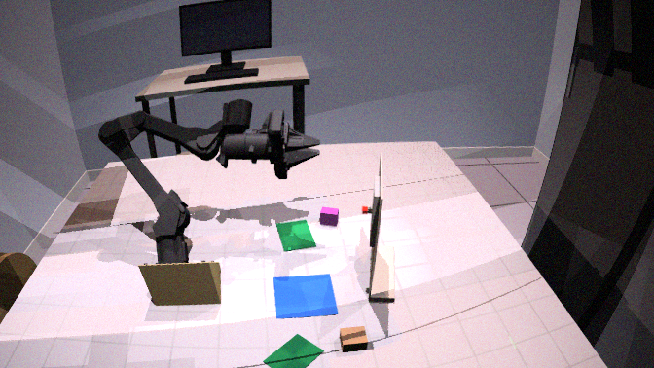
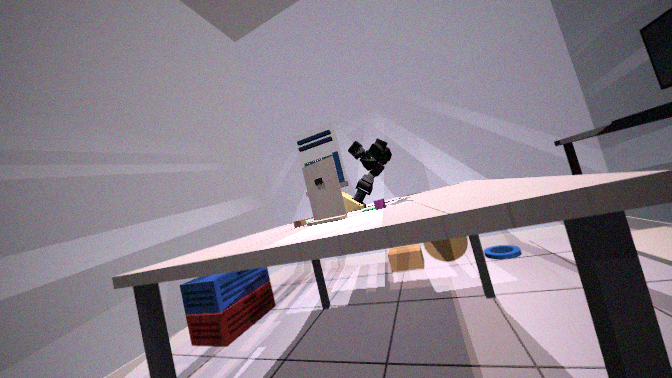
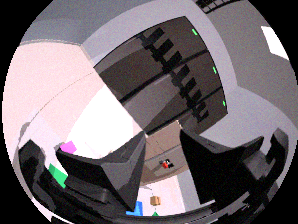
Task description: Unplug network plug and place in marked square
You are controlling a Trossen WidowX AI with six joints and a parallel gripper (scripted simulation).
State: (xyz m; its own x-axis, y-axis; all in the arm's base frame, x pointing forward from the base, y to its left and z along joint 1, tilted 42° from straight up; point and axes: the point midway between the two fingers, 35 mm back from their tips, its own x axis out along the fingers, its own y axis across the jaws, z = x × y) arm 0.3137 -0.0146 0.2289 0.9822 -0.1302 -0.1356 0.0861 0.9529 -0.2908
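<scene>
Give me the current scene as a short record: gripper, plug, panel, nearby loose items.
gripper: partly open, raised, short of the panel
plug: red part at the panel's arm-facing side
panel: upright
purple block: on the table, beside a green patch
marked square: which patch, cannot tell
</scene>
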